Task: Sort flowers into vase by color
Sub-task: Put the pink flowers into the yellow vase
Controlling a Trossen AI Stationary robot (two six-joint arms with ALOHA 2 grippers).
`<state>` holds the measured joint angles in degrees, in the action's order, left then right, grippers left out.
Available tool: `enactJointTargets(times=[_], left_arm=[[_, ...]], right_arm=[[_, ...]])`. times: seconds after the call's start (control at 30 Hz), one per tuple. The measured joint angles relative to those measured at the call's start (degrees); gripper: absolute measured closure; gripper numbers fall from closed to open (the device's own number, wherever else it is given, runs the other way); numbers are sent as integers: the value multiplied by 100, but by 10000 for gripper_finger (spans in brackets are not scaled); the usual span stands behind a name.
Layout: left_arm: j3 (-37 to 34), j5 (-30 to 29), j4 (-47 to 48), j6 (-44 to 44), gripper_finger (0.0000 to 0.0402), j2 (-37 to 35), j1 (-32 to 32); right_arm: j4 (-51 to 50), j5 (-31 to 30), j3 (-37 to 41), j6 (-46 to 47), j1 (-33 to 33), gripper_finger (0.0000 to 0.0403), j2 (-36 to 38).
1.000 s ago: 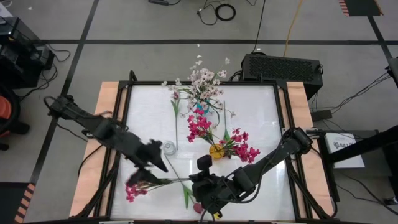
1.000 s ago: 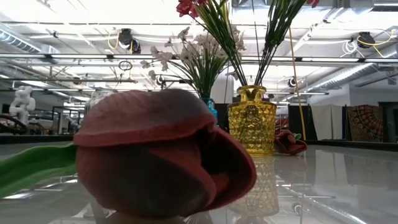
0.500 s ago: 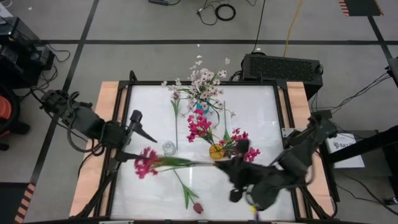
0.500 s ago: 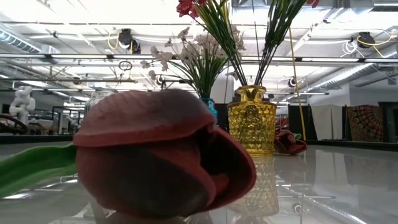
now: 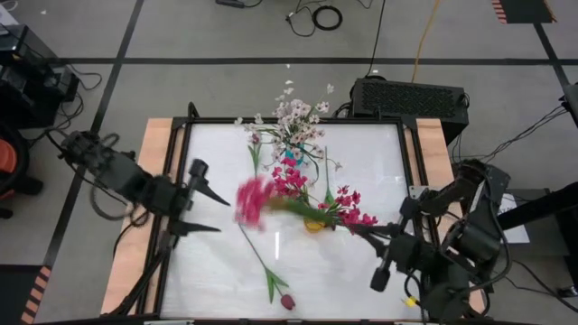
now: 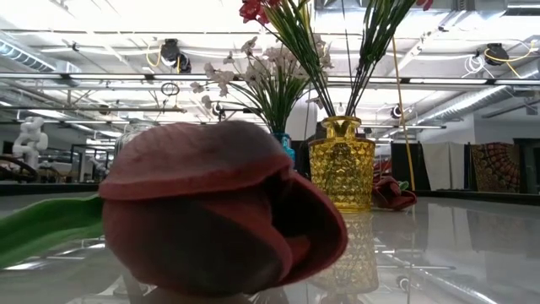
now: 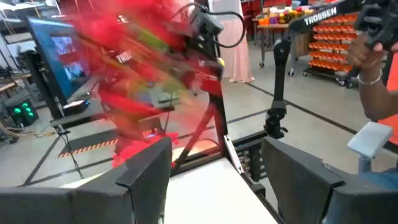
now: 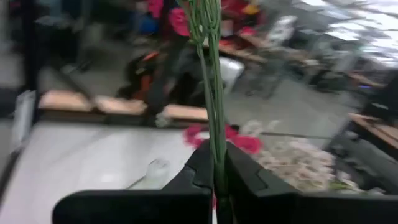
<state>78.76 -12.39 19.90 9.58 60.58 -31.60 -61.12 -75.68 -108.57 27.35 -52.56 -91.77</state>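
Low view: glossy white table (image 6: 472,245), ceiling pipes (image 6: 101,80).

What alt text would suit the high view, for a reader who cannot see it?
The right hand, shut on a magenta flower stem, lifts its blurred bloom over the white table near the yellow vase. The left hand waits open at the table's left; a maroon tulip lies near the front edge.
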Motion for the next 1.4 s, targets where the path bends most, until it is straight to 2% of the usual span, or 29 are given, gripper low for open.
enactJointTargets(times=[0.13,0.3,0.4,0.6,0.77,0.87,0.97,1.03,1.17,1.27,1.4], left_arm=[[-362,5,-696,81,149,205,-53],[-654,-145,-1749,167,149,612,-68],[-697,-264,-2427,147,149,920,-58],[-706,-296,-3504,108,149,1585,-58],[-706,-425,-4135,49,149,1928,-58],[-706,-716,-4587,297,149,2059,-57],[-706,-875,-4992,437,149,2120,-55],[-697,-1044,-4823,475,149,2067,-56],[-693,-1578,-3443,392,149,1581,-174],[-686,-1815,-2687,140,149,1229,-278],[-686,-1827,-2640,83,149,1019,-419]], right_arm=[[0,-791,402,711,42,397,-7],[515,-831,858,1000,232,397,-16],[1381,-758,1036,391,370,397,-65],[3452,2,1042,-1764,699,397,-105],[4935,347,1039,-3418,902,397,-105],[5433,719,1037,-3933,987,397,-105],[5542,1030,1037,-4038,1063,397,-105],[5523,818,1037,-4211,1061,397,-104],[5545,122,1040,-4677,849,397,82],[5553,73,1029,-4708,672,397,303],[5504,57,1030,-4759,595,397,351]])
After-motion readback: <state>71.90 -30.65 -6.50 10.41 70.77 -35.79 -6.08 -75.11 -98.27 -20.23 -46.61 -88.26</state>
